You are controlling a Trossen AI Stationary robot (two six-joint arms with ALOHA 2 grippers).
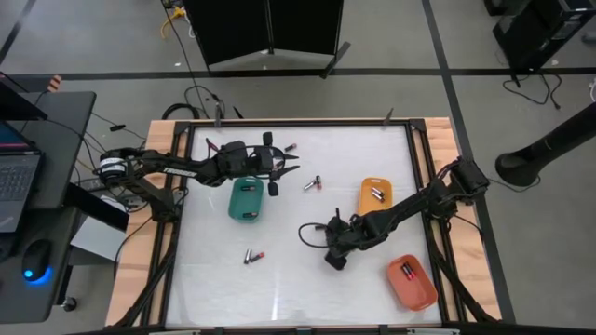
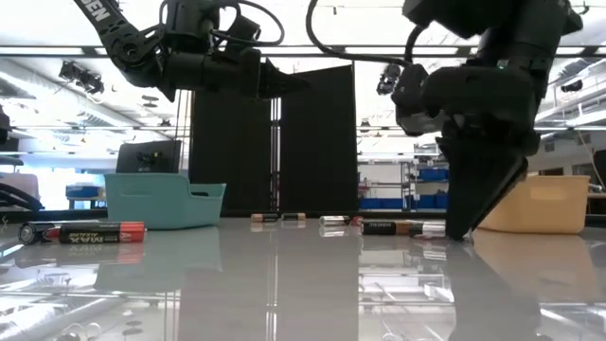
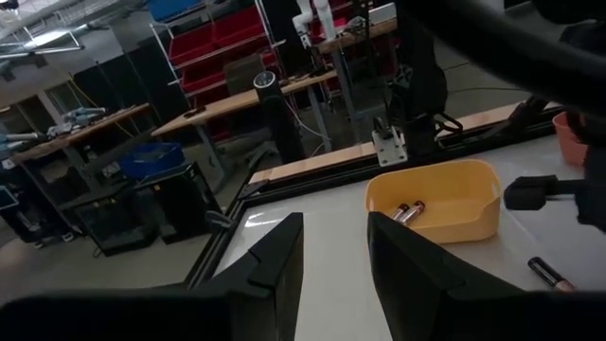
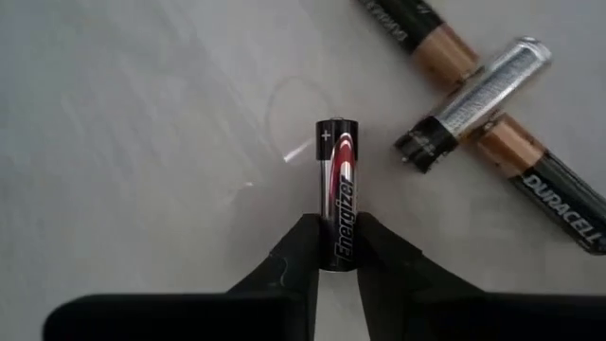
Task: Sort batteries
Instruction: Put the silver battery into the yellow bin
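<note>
In the right wrist view my right gripper (image 4: 337, 237) is shut on a black and silver battery (image 4: 339, 170) lying on the white table, one finger on each side. Three more batteries (image 4: 473, 99) lie crossed just beyond it. From above, the right gripper (image 1: 332, 251) is low over the table's right middle. My left gripper (image 1: 287, 164) hovers open and empty over the table's back middle. Loose batteries lie near the middle (image 1: 312, 183), at the front left (image 1: 253, 255) and at the back (image 1: 291, 147). The orange tray (image 1: 376, 207) and the red tray (image 1: 414, 288) each hold batteries.
A black frame (image 1: 421, 186) borders the white table. In the low view, batteries (image 2: 85, 230) lie at the near left and several more (image 2: 393, 227) beside the right gripper (image 2: 464, 223). The left wrist view shows the orange tray (image 3: 445, 223) ahead of its open fingers (image 3: 275, 260).
</note>
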